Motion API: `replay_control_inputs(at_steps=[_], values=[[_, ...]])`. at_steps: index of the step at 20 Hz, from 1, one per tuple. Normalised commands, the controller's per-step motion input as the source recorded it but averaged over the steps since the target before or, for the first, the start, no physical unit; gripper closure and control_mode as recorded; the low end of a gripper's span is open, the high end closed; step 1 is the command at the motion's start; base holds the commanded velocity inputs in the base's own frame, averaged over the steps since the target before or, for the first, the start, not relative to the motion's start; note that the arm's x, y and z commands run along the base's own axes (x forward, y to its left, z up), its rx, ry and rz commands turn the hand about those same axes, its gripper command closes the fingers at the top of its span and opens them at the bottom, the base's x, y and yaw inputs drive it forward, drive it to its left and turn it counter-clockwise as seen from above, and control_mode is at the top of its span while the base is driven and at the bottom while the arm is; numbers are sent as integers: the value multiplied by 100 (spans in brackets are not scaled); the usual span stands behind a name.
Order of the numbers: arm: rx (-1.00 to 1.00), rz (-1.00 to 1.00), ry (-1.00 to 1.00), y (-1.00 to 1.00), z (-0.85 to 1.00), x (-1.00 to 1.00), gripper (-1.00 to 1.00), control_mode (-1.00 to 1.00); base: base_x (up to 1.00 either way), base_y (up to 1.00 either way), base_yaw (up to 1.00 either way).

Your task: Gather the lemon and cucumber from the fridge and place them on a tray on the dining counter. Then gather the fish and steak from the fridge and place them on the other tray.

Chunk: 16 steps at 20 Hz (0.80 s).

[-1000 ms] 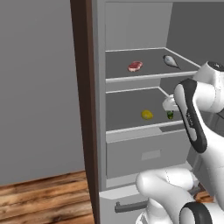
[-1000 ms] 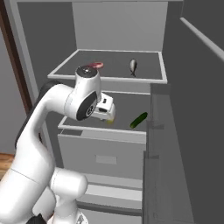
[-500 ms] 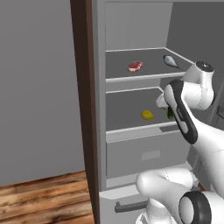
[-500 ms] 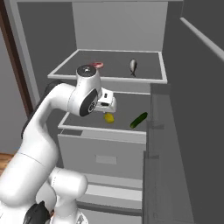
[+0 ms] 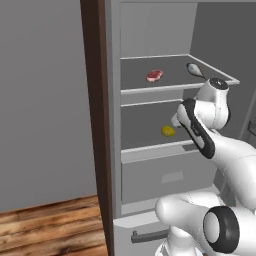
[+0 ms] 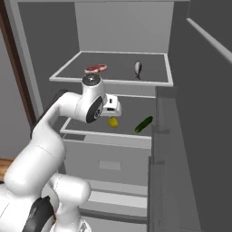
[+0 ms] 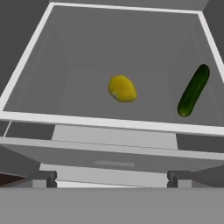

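The fridge (image 5: 113, 100) stands open. On its lower shelf (image 7: 109, 122) lie the yellow lemon (image 7: 122, 89) (image 6: 113, 122) (image 5: 168, 131) and, to its right, the dark green cucumber (image 7: 193, 90) (image 6: 143, 124). The upper shelf (image 6: 108, 82) carries the red-pink steak (image 6: 95, 68) (image 5: 154, 75) and a grey fish (image 6: 137, 68) (image 5: 195, 70). My gripper (image 6: 113, 109) (image 7: 111, 180) hovers open just in front of and above the lemon, with nothing between its fingers (image 7: 46, 179). The trays and the dining counter are out of view.
A pale drawer front (image 5: 170, 175) sits under the lower shelf. The open fridge door (image 6: 181, 136) stands close on the right. A dark brown panel (image 5: 92, 100) borders the fridge on the left, beside a grey wall and wooden floor (image 5: 45, 225).
The arm has swung in toward the lower shelf, and the hand has risen a little, so the lemon now shows beneath it. The jaws have stayed open.
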Motion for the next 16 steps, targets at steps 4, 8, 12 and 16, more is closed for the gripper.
replay_control_inputs(at_steps=[4,8,12,16], values=[[-1,2,6,0,-21,44,-100,-100,0,0,0],[-4,3,6,0,-34,38,-100,-100,0,0,0],[-4,4,1,0,-46,29,-100,-100,0,0,0],[-2,2,1,0,-35,29,-100,-100,0,0,0]])
